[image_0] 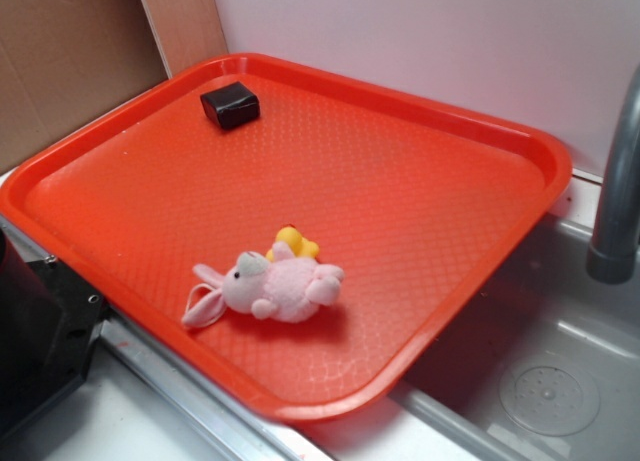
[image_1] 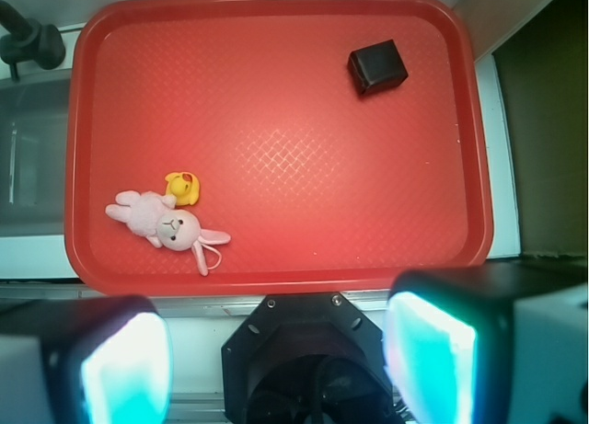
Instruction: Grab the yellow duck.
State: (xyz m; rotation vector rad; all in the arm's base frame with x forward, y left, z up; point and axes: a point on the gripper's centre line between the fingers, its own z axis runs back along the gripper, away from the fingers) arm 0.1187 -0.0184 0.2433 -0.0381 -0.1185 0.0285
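In the wrist view, the yellow duck (image_1: 183, 188) is seen on the left part of the red tray (image_1: 276, 277), touching the pink plush bunny (image_1: 164, 224) that lies just below it. A small black block (image_1: 377, 67) is set well apart at the far right corner. The hand (image_1: 276, 360) is held wide, empty, short of the tray's near rim. The duck is best approached from above, with the fingers closed on its free sides and kept off the plush. Open room is left across the tray's middle; the raised rim beside the duck should be cleared.
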